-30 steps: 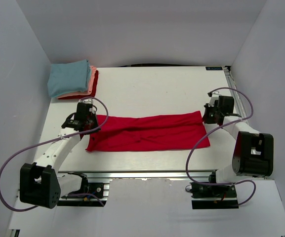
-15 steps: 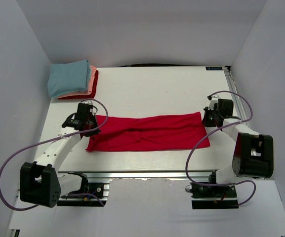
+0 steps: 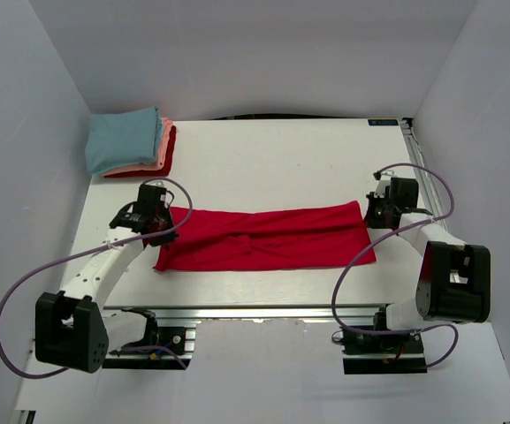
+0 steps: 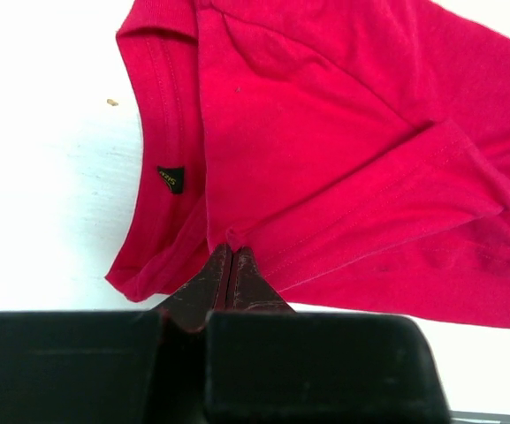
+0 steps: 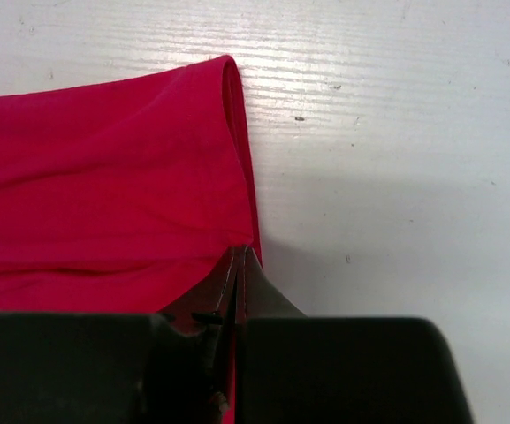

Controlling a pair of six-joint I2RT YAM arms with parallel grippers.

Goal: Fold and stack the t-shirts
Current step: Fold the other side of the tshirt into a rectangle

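On the near half of the white table (image 3: 281, 150), the red t-shirt (image 3: 268, 237) lies flat as a long band folded lengthwise, running left to right between the two arms. The collar end is at the left and the hem end at the right.

The left gripper (image 3: 160, 235) is raised a little at the shirt's left end. In the left wrist view the left gripper (image 4: 231, 265) has its jaws pressed together on the edge of the red t-shirt (image 4: 325, 132), just beside the collar (image 4: 162, 115). The cloth creases run into the tips. A small dark neck label (image 4: 171, 179) shows inside the collar.

The right gripper (image 3: 371, 215) is low at the shirt's far-right corner. In the right wrist view the right gripper (image 5: 239, 265) is closed tight and pinches the folded edge of the red t-shirt (image 5: 104, 177), with wrinkles pulling toward the tips. Bare table (image 5: 396, 132) lies to the right.

The folded stack (image 3: 131, 146) sits at the far-left corner, well apart from the flat shirt. The light blue shirt (image 3: 122, 137) is on top, with the salmon-pink shirt (image 3: 165, 141) under it and the folded red shirt (image 3: 171, 147) at the bottom. Only the edges of the lower two show.
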